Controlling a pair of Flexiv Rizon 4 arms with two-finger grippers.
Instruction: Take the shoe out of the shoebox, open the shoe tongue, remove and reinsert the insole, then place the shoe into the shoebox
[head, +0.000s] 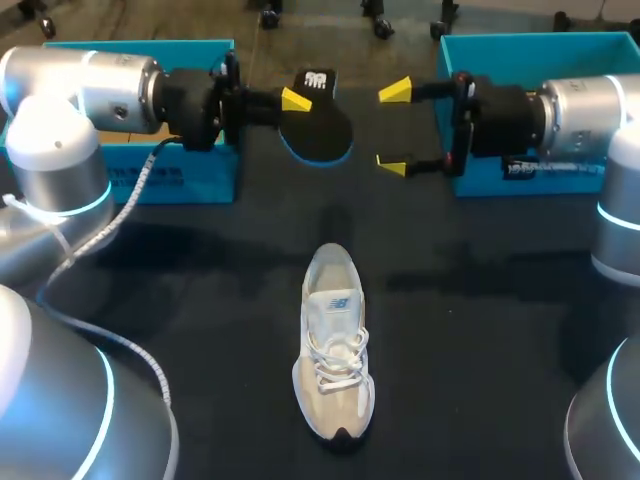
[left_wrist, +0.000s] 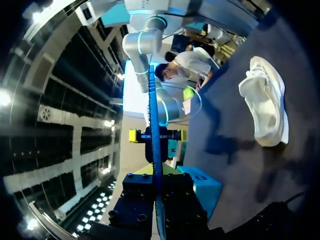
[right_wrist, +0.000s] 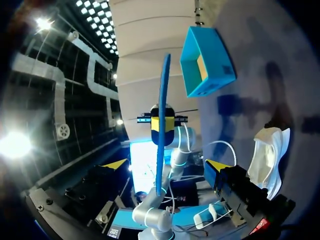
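The left end effector (head: 290, 100) pinches the insole (head: 318, 128) on edge, just ahead of the spread right end effector (head: 393, 128), while the shoe (head: 333, 345) lies on the desk (head: 480, 300) below and between both, heel end towards them.
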